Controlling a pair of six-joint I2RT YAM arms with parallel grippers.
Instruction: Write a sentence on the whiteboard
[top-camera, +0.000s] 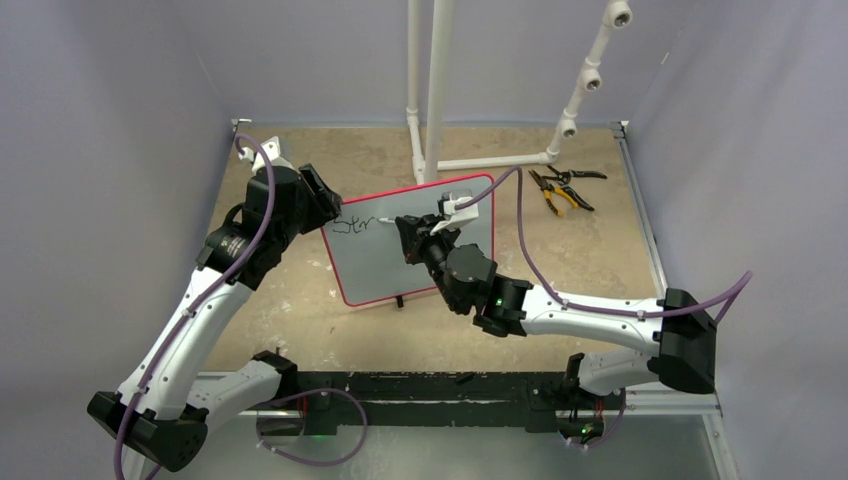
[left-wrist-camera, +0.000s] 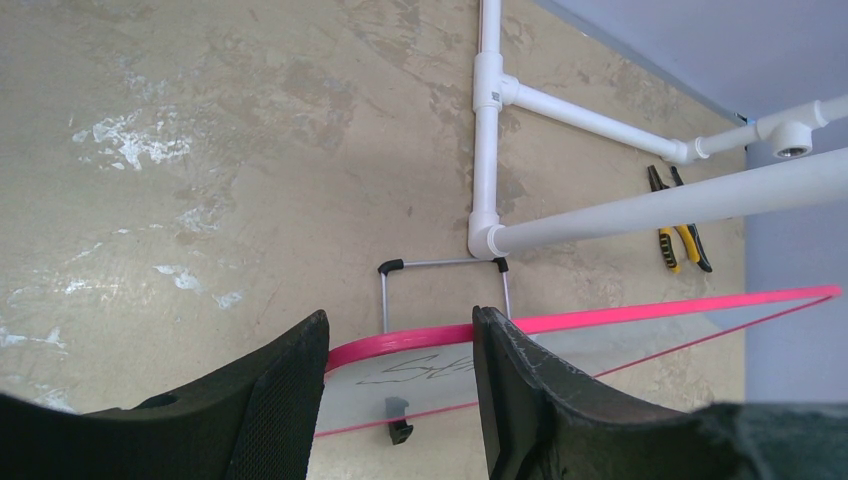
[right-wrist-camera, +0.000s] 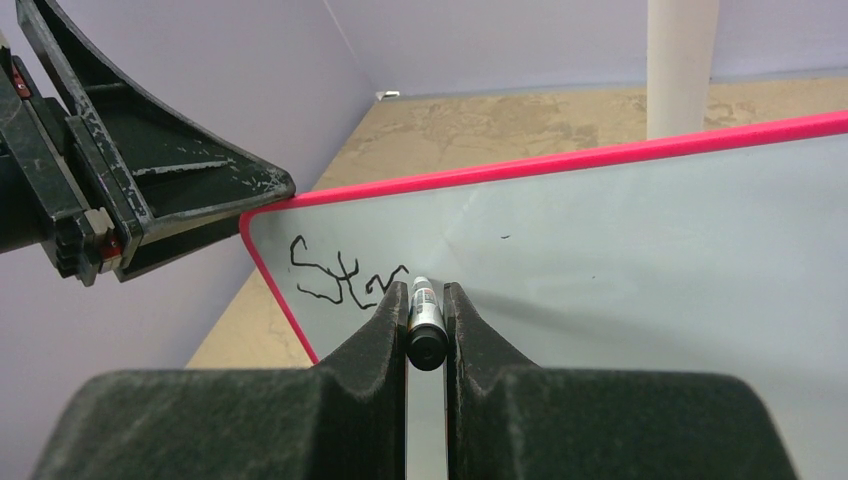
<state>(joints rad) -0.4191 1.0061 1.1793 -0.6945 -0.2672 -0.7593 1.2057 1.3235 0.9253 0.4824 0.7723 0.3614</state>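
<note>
Status: your right hand (right-wrist-camera: 425, 297) was pressed shut on the marker (right-wrist-camera: 424, 325). The barrel ran straight down the line of the fingers, nib end toward the whiteboard (right-wrist-camera: 650, 230). The nib looked to be touching the board face just right of the rightmost stroke. The sentence (right-wrist-camera: 345, 280) read roughly "Str", up in the board's top-left corner. Nothing past that was written yet, so by my read you were early in the job.

The board stood propped on its feet mid-surface (top-camera: 300, 310), leaning back, long axis running left-right in front of both arms. Your left hand (left-wrist-camera: 400, 330) was at the top-left corner with its fingers spread either side of the red rim. I couldn't tell whether they were clamping the corner or only bracing it.

The relation that mattered: blank board lay to the right of the nib along the long axis, and below it for a second line. So the next letter wanted travel rightward, away from your left hand and parallel to the top rim. Your right arm was the only one placed to write. The left was nearer the lettering but carried no marker. Watch point: with the board only propped, I'd have gone light on nib pressure so it didn't tip or slide.
</note>
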